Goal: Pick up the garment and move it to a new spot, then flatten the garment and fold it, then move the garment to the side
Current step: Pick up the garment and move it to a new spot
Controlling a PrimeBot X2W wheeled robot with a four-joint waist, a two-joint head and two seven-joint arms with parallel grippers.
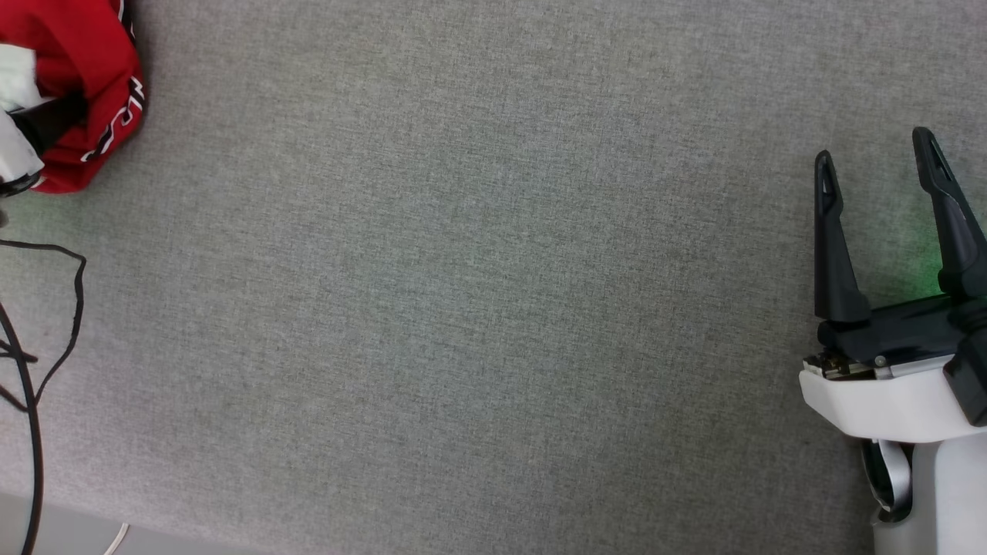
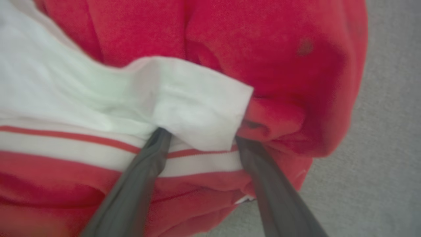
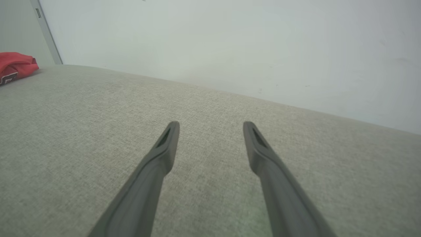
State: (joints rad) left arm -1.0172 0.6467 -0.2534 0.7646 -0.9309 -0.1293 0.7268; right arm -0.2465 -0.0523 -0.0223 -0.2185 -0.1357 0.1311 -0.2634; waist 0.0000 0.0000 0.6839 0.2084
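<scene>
Fingers of the left gripper [image 2: 199,135] stand spread apart, open, with their tips pushed into the garment [image 2: 263,49] and hidden under a fold of its white sleeve. That fold lies between them, and the jaws are not closed on it. The garment is a crumpled heap of bright red cloth in soft bulges. The white sleeve lies across it, and a band of red-and-white stripes runs just below the sleeve, behind both fingers. The left wrist view is soft in focus, so finer marks cannot be read. Beside the heap shows the grey woven table [image 2: 388,148] on which it lies.

In the head view the garment [image 1: 85,69] sits at the table's [image 1: 463,308] far left, partly cut off by the picture's edge. Black, white-outlined letters curve along its red rim. A thin black cable [image 1: 77,293] loops at the table's left side, nearer than the garment. The right gripper [image 1: 874,146] hangs over the table's right side, well apart from the garment, its two dark fingers parted and open.

The right wrist view shows the right gripper [image 3: 211,125] open above the table [image 3: 65,131]. The garment [image 3: 16,64] is a small red lump at the table's far left edge, and a pale wall [image 3: 230,42] stands behind the table.
</scene>
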